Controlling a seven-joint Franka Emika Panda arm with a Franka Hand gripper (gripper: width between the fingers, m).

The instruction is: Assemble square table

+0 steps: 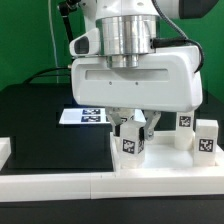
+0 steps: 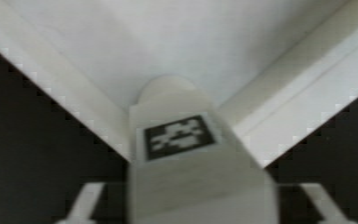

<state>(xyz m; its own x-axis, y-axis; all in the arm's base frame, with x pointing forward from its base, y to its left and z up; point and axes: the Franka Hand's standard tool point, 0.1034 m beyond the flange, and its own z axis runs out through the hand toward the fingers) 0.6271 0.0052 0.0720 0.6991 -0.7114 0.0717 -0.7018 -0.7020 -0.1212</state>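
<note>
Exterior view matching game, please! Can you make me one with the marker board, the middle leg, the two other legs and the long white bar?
Things:
1. marker board
2. middle leg
3. two other legs
4. long white bar

Places:
A. standing upright at the exterior view's right
B. stretched across the front, nearest the camera
C. between the jaws of the gripper
D. lying flat on the black table, farther back

Pairs: 1-D, 2-C, 3-A, 4-B
</note>
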